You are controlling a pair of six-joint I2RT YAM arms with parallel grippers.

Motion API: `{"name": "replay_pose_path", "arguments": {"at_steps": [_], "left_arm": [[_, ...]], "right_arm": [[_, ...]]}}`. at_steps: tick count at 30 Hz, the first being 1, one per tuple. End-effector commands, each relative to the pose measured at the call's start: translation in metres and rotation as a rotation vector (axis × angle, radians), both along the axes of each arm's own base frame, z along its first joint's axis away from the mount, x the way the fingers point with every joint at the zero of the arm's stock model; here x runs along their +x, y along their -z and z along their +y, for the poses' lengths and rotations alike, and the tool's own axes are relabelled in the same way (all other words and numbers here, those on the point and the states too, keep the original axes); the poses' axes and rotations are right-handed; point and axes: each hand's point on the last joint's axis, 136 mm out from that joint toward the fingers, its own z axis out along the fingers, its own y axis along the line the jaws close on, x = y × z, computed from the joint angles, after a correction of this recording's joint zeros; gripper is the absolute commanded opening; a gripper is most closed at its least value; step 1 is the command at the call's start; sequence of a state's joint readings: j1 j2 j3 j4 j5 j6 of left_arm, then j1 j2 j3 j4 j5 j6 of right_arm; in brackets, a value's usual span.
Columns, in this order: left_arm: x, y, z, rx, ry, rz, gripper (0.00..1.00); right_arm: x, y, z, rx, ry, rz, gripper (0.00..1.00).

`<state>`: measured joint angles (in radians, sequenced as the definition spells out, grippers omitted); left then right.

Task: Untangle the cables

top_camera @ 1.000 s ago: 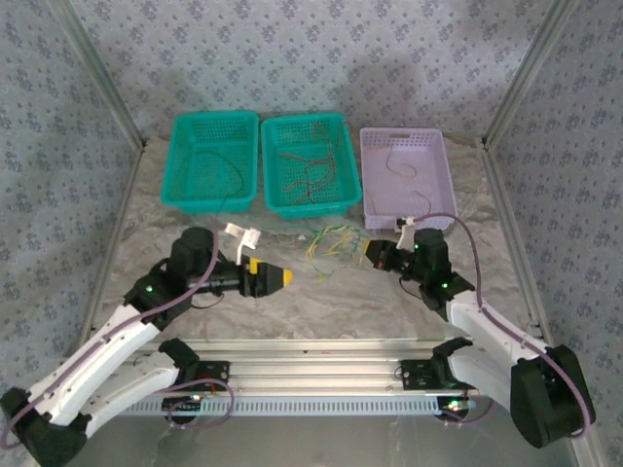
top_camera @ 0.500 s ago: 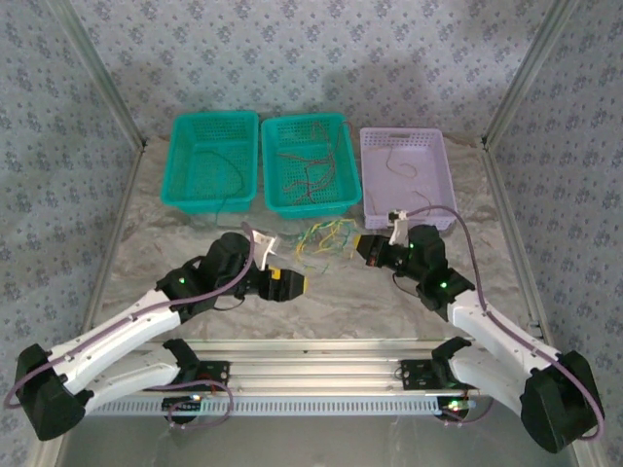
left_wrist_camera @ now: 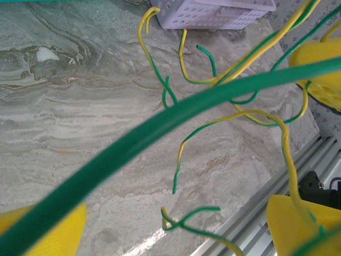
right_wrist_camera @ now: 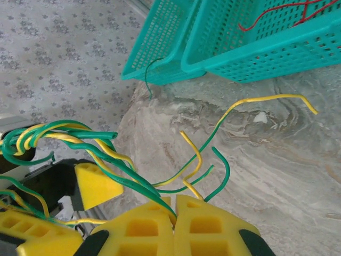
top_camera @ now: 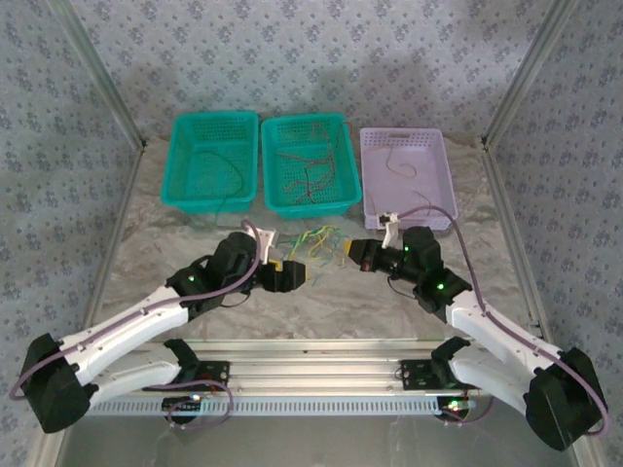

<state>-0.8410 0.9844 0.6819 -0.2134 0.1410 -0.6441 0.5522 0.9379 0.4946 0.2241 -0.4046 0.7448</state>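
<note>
Top external view: three baskets are lined up along the far edge of the table. A single dark wire is held in the left teal basket. Several red and brown wires lie loosely piled in the middle teal basket. Thin brown wires are seen in the lilac basket at the right.

The green and yellow cables are found near the middle of the table, just in front of the middle basket, strung between the two grippers and partly lifted off the surface.

The right gripper is clenched on the cables. In the right wrist view its yellow fingers are pressed together, with several green and yellow strands pinched at the seam and fanning out over the table.

The left gripper is released. In the left wrist view its fingers are spread wide, and one green strand is seen passing between them without being squeezed.
</note>
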Motion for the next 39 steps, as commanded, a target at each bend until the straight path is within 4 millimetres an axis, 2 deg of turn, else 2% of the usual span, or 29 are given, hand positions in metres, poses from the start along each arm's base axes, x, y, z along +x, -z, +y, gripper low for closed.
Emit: {"name": "replay_pose_path", "arguments": {"at_steps": [1,7,9,12,16,19,22,25,30,34,39], "left_arm": [[0.007,-0.012,-0.008,-0.05,-0.011,-0.043,0.7],[0.007,-0.023,-0.004,-0.078,-0.02,-0.072,0.13],[0.006,-0.026,0.0,-0.078,-0.03,-0.08,0.0],[0.005,-0.035,0.009,-0.085,-0.041,-0.096,0.0],[0.003,-0.06,0.035,-0.099,-0.095,-0.153,0.0],[0.001,-0.082,0.059,-0.116,-0.147,-0.19,0.0],[-0.003,-0.107,0.081,-0.122,-0.187,-0.231,0.0],[-0.007,-0.126,0.096,-0.122,-0.212,-0.265,0.0],[-0.011,-0.153,0.115,-0.112,-0.252,-0.325,0.0],[-0.017,-0.182,0.131,-0.085,-0.28,-0.397,0.0],[-0.017,-0.2,0.152,0.007,-0.339,-0.459,0.0]], "right_arm": [[-0.002,-0.024,0.009,0.056,-0.033,-0.04,0.0],[-0.004,-0.022,0.01,0.056,-0.039,-0.035,0.0],[-0.004,-0.021,0.009,0.052,-0.037,-0.034,0.0],[-0.001,-0.016,0.005,0.028,-0.011,-0.028,0.0],[0.007,-0.001,-0.009,-0.023,0.049,0.004,0.0],[0.017,0.021,-0.028,-0.091,0.131,0.049,0.0],[0.025,0.051,-0.052,-0.148,0.212,0.138,0.0],[0.029,0.078,-0.068,-0.145,0.261,0.228,0.0],[0.028,0.104,-0.085,-0.198,0.315,0.3,0.0],[0.023,0.125,-0.112,-0.305,0.416,0.377,0.0],[0.021,0.123,-0.144,-0.386,0.554,0.35,0.0]]}}
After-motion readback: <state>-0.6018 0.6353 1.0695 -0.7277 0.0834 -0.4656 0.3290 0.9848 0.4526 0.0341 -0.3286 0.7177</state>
